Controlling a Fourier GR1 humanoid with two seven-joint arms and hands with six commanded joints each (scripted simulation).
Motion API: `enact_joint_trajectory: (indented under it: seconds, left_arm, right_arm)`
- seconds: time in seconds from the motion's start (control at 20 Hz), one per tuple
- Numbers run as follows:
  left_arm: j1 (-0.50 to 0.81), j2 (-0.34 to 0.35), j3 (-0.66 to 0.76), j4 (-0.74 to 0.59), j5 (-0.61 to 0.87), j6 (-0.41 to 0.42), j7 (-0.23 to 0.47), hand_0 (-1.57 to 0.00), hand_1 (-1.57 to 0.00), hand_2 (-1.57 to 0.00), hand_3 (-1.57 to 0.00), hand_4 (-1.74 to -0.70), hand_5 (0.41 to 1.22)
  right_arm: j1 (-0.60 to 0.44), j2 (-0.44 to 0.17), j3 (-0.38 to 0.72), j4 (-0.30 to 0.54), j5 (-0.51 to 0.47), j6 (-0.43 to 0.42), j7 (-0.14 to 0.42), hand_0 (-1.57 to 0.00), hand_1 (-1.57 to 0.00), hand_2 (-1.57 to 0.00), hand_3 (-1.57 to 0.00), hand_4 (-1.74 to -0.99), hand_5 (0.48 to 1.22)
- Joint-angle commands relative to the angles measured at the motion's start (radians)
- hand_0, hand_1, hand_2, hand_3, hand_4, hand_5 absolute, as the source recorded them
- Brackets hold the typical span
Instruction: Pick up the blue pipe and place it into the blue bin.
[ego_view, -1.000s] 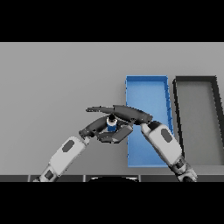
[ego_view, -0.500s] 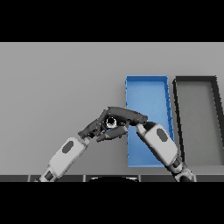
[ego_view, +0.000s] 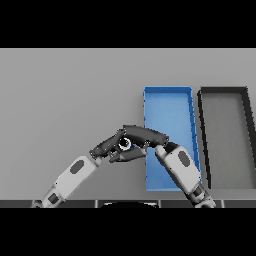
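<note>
The blue pipe (ego_view: 125, 145) is held just left of the blue bin (ego_view: 168, 95), and only its round pale end and a bit of its blue body show between the two hands. My left hand (ego_view: 106, 148) reaches in from the lower left with its fingers curled under and around the pipe. My right hand (ego_view: 148, 135) comes from the lower right across the bin's near left corner, its fingers laid over the top of the pipe and closed on it. Most of the pipe is hidden by the fingers.
A black bin (ego_view: 223, 91) stands right of the blue bin, side by side with it. My right forearm (ego_view: 181, 167) lies over the blue bin's near end. The grey table (ego_view: 65, 100) stretches to the left and far side.
The right hand's fingers, spread wide above the pipe a second ago, have closed down onto it. Both hands have drawn together, and the pipe's blue body is now mostly covered.
</note>
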Motion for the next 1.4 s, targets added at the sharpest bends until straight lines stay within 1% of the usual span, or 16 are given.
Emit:
enact_joint_trajectory:
  seconds: [0.0,0.1,0.15,0.25,0.4,0.6,0.65,0.7,0.8,0.9,0.95,1.05,1.15,1.25,1.3,1.35]
  left_arm:
    - [-0.014,0.006,0.001,0.012,-0.005,-0.023,0.011,-0.78,-0.64,-0.65,-0.27,-1.25,1.220]
    - [-0.005,0.010,0.001,0.003,-0.025,-0.046,0.002,-0.50,-0.41,-0.42,-0.17,-1.11,1.184]
    - [-0.009,0.018,0.012,0.012,-0.027,-0.055,0.001,-0.40,-0.33,-0.33,-0.14,-1.05,1.118]
    - [-0.009,0.020,0.016,0.008,-0.071,-0.031,0.008,-0.26,-0.21,-0.21,-0.09,-0.95,0.964]
    - [-0.011,0.012,0.017,0.023,-0.081,-0.008,0.060,-0.13,-0.11,-0.11,-0.04,-0.85,0.794]
    - [-0.001,0.015,0.021,0.026,-0.071,-0.007,0.055,-0.05,-0.04,-0.04,-0.02,-0.83,0.659]
    - [0.009,0.010,0.027,0.011,-0.054,0.002,0.076,-0.04,-0.03,-0.04,-0.01,-0.84,0.636]
    - [0.012,0.006,0.030,0.015,-0.044,0.010,0.113,-0.03,-0.03,-0.03,-0.01,-0.85,0.623]
    - [0.018,0.008,0.033,0.005,-0.030,0.016,0.175,-0.02,-0.02,-0.02,-0.01,-0.87,0.612]
    - [0.023,0.006,0.027,0.009,-0.038,0.019,0.161,-0.01,-0.01,-0.01,0.00,-0.88,0.593]
    - [0.019,0.005,0.023,0.009,-0.045,0.023,0.175,-0.01,-0.01,-0.01,0.00,-0.88,0.572]
    - [0.027,0.018,0.023,0.006,-0.040,0.013,0.175,-0.01,0.00,-0.01,0.00,-0.87,0.543]
    - [0.038,0.024,0.021,-0.007,-0.043,0.016,0.170,0.00,0.00,0.00,0.00,-0.87,0.529]
    - [0.046,0.020,0.013,-0.008,-0.048,0.019,0.179,0.00,0.00,0.00,0.00,-0.86,0.515]
    - [0.034,0.012,0.014,0.005,-0.053,0.023,0.188,0.00,0.00,0.00,0.00,-0.87,0.509]
    - [0.036,0.016,0.017,0.005,-0.049,0.018,0.182,0.00,0.00,0.00,0.00,-0.86,0.503]
  right_arm:
    - [0.005,0.020,0.003,-0.007,0.011,0.000,0.010,-1.56,-1.56,-1.56,-1.55,-1.481,1.198]
    - [0.021,0.034,-0.005,-0.033,0.002,0.004,0.030,-1.56,-1.56,-1.56,-1.56,-1.482,1.206]
    - [0.009,0.045,-0.017,-0.021,0.009,0.007,0.039,-1.56,-1.56,-1.56,-1.56,-1.483,1.209]
    - [0.031,0.061,-0.026,-0.026,0.017,0.019,0.005,-1.57,-1.57,-1.57,-1.56,-1.484,1.214]
    - [0.020,0.083,-0.038,-0.038,0.015,0.020,0.032,-1.57,-1.57,-1.57,-1.57,-1.484,1.217]
    - [0.030,0.092,-0.052,-0.036,0.034,0.040,0.012,-1.57,-1.57,-1.57,-1.57,-1.485,1.219]
    - [0.024,0.101,-0.057,-0.036,0.040,0.034,0.014,-1.57,-1.57,-1.57,-1.57,-1.487,1.220]
    - [0.015,0.105,-0.067,-0.036,0.030,0.034,0.037,-1.57,-1.57,-1.57,-1.57,-1.488,1.220]
    - [0.018,0.110,-0.089,-0.017,0.028,0.045,0.018,-1.57,-1.57,-1.57,-1.57,-1.491,1.220]
    - [0.010,0.132,-0.113,-0.018,-0.082,0.029,0.099,-1.57,-1.57,-1.57,-1.57,-1.492,1.221]
    - [0.001,0.152,-0.119,-0.019,-0.161,-0.002,0.157,-1.57,-1.57,-1.57,-1.57,-1.492,1.221]
    - [-0.038,0.161,-0.145,-0.028,-0.291,-0.066,0.231,-1.57,-1.57,-1.57,-1.57,-1.493,1.221]
    - [-0.087,0.093,-0.142,-0.022,-0.393,-0.137,0.247,-1.57,-1.57,-1.57,-1.57,-1.494,1.221]
    - [-0.153,0.042,-0.150,-0.019,-0.440,-0.186,0.246,-1.57,-1.57,-1.57,-1.57,-1.492,1.221]
    - [-0.199,0.010,-0.144,-0.016,-0.470,-0.242,0.247,-1.57,-1.57,-1.57,-1.57,-1.492,1.221]
    - [-0.238,-0.009,-0.165,-0.022,-0.488,-0.266,0.243,-1.57,-1.57,-1.57,-1.57,-1.493,1.221]
